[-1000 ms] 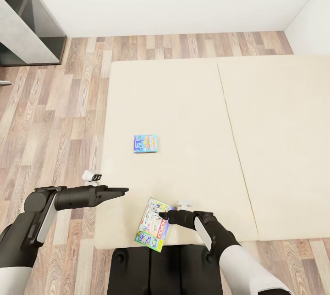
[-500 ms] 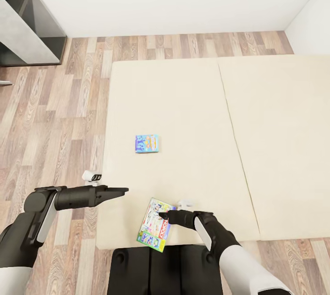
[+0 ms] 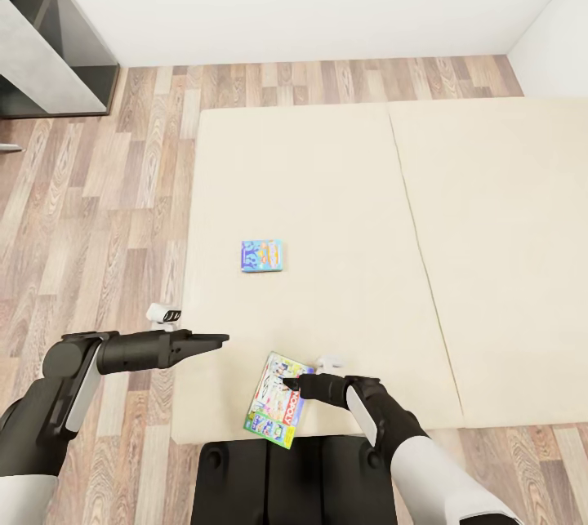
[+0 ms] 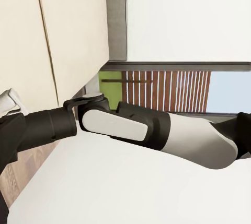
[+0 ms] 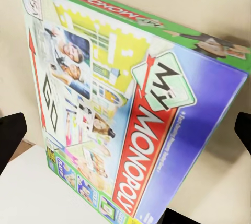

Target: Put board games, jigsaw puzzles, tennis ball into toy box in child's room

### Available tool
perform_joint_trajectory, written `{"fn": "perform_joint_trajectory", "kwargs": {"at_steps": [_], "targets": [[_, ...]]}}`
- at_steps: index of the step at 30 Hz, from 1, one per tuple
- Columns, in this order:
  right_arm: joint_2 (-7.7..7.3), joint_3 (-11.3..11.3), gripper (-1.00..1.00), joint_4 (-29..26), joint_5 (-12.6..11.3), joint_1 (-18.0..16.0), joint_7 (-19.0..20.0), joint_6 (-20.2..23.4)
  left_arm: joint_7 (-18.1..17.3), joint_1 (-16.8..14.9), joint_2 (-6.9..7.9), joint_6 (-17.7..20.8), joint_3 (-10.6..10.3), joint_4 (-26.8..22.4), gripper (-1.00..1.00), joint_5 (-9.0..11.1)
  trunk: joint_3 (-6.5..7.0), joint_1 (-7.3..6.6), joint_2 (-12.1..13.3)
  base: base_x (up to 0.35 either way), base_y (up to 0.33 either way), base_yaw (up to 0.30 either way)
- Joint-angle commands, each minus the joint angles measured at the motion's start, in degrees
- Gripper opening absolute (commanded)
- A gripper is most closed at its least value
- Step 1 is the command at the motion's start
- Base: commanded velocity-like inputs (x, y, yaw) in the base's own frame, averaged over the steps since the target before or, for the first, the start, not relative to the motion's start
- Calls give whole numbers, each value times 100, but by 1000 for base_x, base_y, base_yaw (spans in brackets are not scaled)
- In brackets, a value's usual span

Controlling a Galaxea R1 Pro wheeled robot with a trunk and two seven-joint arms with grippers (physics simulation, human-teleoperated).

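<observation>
The larger green-edged board game (image 3: 275,400) lies at the near edge of the bed (image 3: 343,182), overhanging it slightly. The right gripper (image 3: 291,384) is spread open around it, dark fingertips (image 5: 11,135) seen at either side. The small blue board game (image 3: 262,255) rests mid-mattress. The left gripper (image 3: 219,339) is open.

The black right gripper (image 3: 291,384) is covering part of the green-edged Monopoly board game box (image 3: 273,400), and its jaws are standing open. The small blue cartoon board game (image 3: 262,255) is showing print too tiny to read. The beige mattress (image 3: 490,247) is running off the head view's right edge.
</observation>
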Motion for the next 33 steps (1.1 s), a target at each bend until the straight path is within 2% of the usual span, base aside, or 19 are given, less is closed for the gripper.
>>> {"fn": "perform_joint_trajectory", "kwargs": {"at_steps": [1,33], "targets": [[0,6,100,-7,-55,-1,-12,42,-18,-1,2,61,0,-3,100,2,-6,3,-9,0,34,0],[0,13,100,-3,-54,-1,-12,42,-18,-1,2,61,1,-2,100,2,-6,3,-9,0,13,0]]}}
